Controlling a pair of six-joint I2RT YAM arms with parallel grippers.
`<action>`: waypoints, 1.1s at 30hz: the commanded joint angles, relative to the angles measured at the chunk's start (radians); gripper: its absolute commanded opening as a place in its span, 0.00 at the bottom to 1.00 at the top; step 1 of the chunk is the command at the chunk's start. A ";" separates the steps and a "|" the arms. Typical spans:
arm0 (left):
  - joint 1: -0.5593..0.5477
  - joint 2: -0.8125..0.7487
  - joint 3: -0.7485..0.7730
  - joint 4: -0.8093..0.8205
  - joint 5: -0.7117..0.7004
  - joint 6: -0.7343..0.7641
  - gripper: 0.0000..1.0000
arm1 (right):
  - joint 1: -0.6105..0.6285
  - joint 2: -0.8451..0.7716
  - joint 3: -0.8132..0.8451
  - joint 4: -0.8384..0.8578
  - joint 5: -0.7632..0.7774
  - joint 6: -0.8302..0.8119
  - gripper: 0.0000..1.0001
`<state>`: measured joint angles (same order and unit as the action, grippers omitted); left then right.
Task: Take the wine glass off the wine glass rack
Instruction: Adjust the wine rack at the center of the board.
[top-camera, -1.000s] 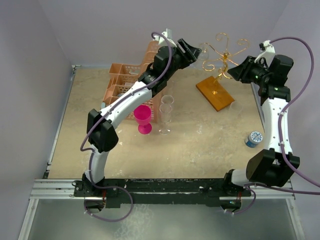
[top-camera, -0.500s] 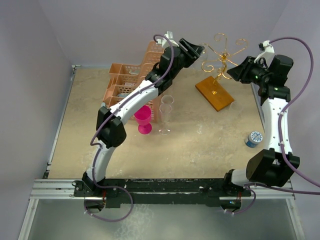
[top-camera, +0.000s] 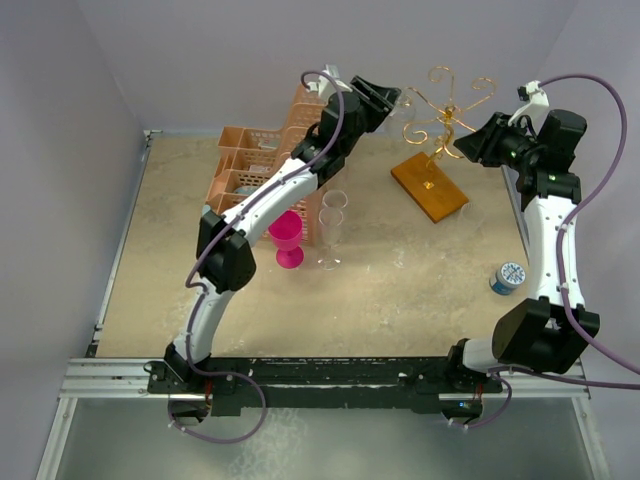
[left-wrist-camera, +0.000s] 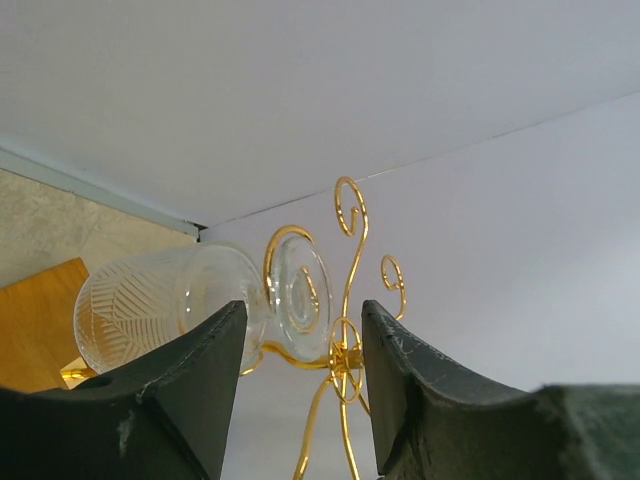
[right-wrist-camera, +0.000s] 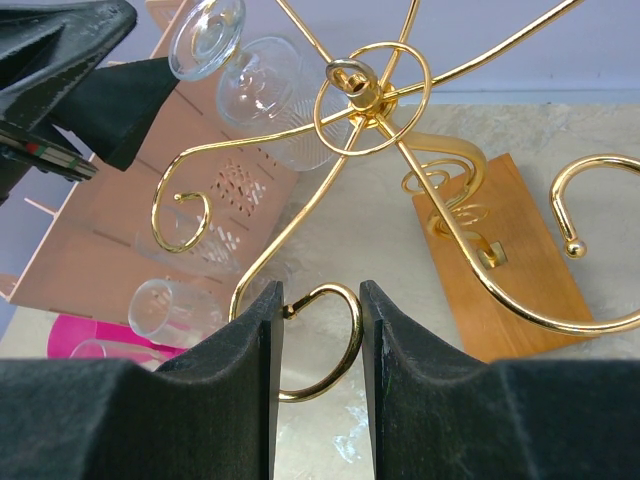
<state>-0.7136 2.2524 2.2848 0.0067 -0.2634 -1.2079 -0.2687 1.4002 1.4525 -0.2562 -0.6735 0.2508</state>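
Reaching to the far side of the table (top-camera: 400, 295), I have my left gripper (left-wrist-camera: 302, 318) up at the wine glass (left-wrist-camera: 140, 305). The glass hangs by its foot from a curled arm of the wine glass rack (left-wrist-camera: 347, 225). My left jaws stand partly apart, one finger on each side of the glass's round foot. I cannot tell whether either pad touches it.

From above, the rack stands at about one o'clock on the table, on its orange base (top-camera: 430, 185). The glass hangs on the rack's ten o'clock side.

My right gripper (right-wrist-camera: 320, 300) comes in from the rack's three o'clock side. Its jaws are drawn narrow on one gold curl of the rack, with the wire touching both pads.

A peach basket (top-camera: 250, 160) sits at eleven o'clock on the table. A pink goblet (top-camera: 287, 235) and two clear glasses (top-camera: 332, 225) stand just beside it.
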 joint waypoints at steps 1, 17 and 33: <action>0.007 0.018 0.070 0.020 -0.012 -0.030 0.47 | -0.012 -0.037 0.019 -0.002 -0.018 0.002 0.00; 0.008 0.057 0.107 0.044 0.019 -0.043 0.36 | -0.012 -0.038 0.019 0.002 -0.026 0.003 0.00; 0.008 0.062 0.114 0.066 0.018 -0.046 0.13 | -0.012 -0.045 0.018 0.000 -0.030 0.002 0.00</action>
<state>-0.7109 2.3291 2.3489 0.0128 -0.2539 -1.2495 -0.2687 1.4002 1.4525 -0.2565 -0.6838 0.2508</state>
